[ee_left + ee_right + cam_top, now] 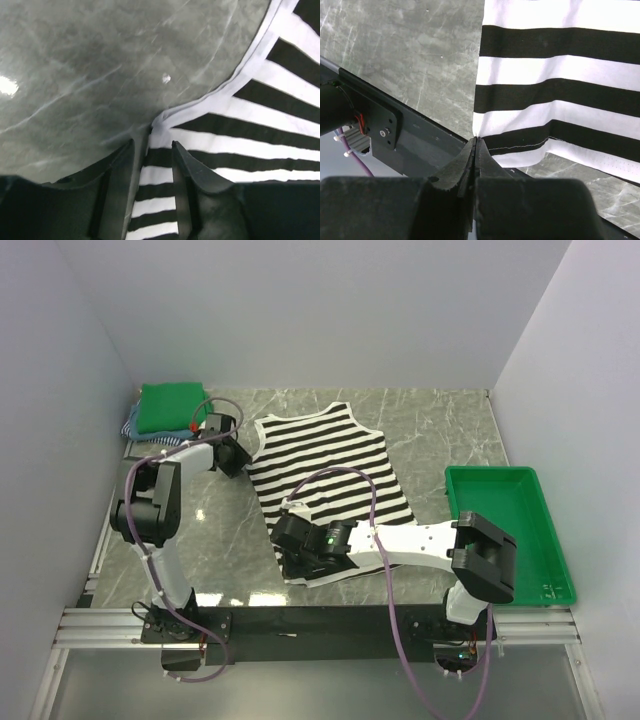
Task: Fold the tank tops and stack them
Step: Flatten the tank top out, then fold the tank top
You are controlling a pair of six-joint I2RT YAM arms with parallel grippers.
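The black-and-white striped tank top (325,475) lies spread flat in the middle of the table, neck to the back. My left gripper (232,455) is at its left armpit corner. In the left wrist view its jaws (152,150) stand apart, open, with the striped fabric (250,115) between the fingers. My right gripper (290,548) is at the near left hem corner. In the right wrist view it (475,140) is shut on that corner of the striped top (555,75), lifting it slightly. A folded bright green top (168,405) lies on folded teal-blue ones (133,426) at the back left.
A rigid green plastic tray (545,540) stands at the right edge of the table. White walls close in the left, back and right. A black rail (415,125) runs along the table's near edge, just under my right gripper.
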